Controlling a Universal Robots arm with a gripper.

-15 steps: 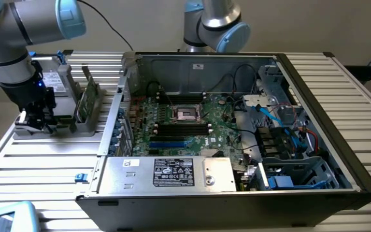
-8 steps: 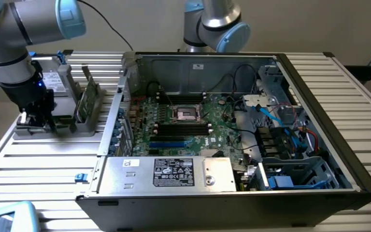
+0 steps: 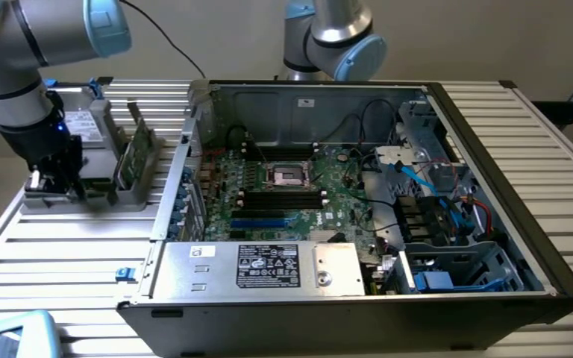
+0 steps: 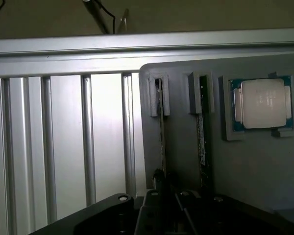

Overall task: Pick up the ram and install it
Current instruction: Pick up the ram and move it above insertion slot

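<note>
Gripper (image 4: 161, 192) pinched shut on the ram (image 4: 161, 142), which stands edge-on in its slot of the grey holder tray (image 4: 181, 161) beside a second stick (image 4: 201, 137); not yet lifted, motherboard slots (image 3: 281, 198) unfilled, install all to do.

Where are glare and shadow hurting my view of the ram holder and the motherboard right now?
Wrist view: strong glare washes out the table slats beside the grey holder; the ram stands as a thin dim edge, and the gripper is a dark mass. Exterior view: even room light, no glare; the motherboard sits shaded inside the case, yet its black slots stand out.
</note>
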